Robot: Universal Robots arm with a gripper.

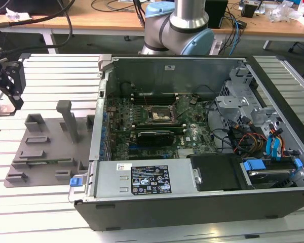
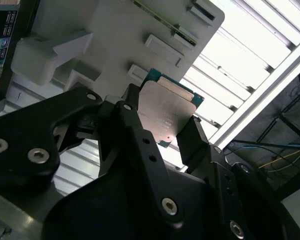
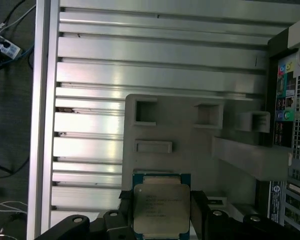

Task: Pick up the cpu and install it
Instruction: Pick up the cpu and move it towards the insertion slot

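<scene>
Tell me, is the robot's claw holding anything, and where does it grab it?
Yes. The gripper holds the cpu, its fingers pinching two opposite edges.

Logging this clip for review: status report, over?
Gripper shut on flat square silvery-grey cpu. Cpu held over grey plastic fixture tray, outside open computer case. Nothing seen in the way.

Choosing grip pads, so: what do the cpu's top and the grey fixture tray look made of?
The cpu top looks like bare metal: silvery, with a soft sheen. The fixture tray seems matte grey plastic, perhaps printed: dull, uniform, blocky.
</scene>
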